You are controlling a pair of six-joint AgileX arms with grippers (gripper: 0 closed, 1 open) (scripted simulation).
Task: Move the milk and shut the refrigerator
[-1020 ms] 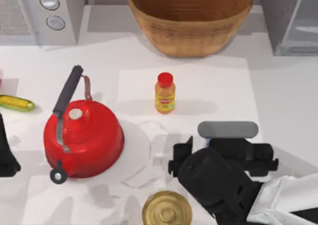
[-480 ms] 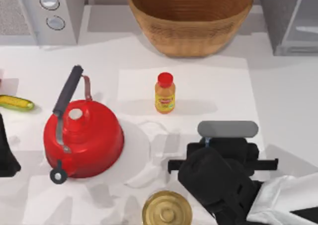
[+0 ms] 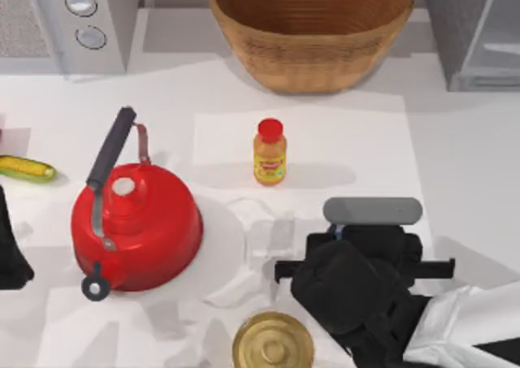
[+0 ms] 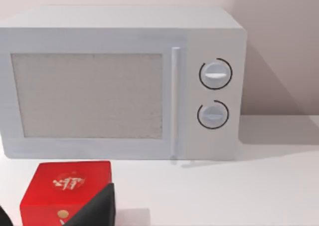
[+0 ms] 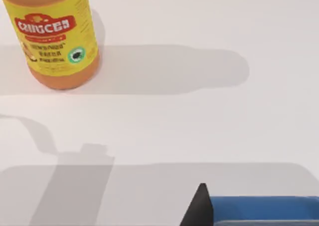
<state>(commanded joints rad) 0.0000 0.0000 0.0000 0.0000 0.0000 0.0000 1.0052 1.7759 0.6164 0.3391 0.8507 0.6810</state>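
Looking down from above, I find my right gripper (image 3: 364, 254) low over the small blue-topped milk carton (image 3: 373, 211), right of the table's centre; whether its fingers grip, I cannot tell. The grey speckled refrigerator (image 3: 455, 27) stands open at the far right corner. My left arm (image 3: 10, 246) is parked at the left edge. Through the right wrist, the carton's smooth blue top (image 5: 264, 208) sits beside one dark finger (image 5: 199, 206); a partial hold could let the slick box slip or topple.

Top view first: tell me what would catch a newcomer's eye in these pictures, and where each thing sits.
The bright red kettle with its black handle stands at the table's left. At the back in the middle sits a big woven basket, with the orange juice bottle standing alone in front of it. The right gripper hangs low at the front right, and the right wrist view shows the blue top of the milk at its fingers.
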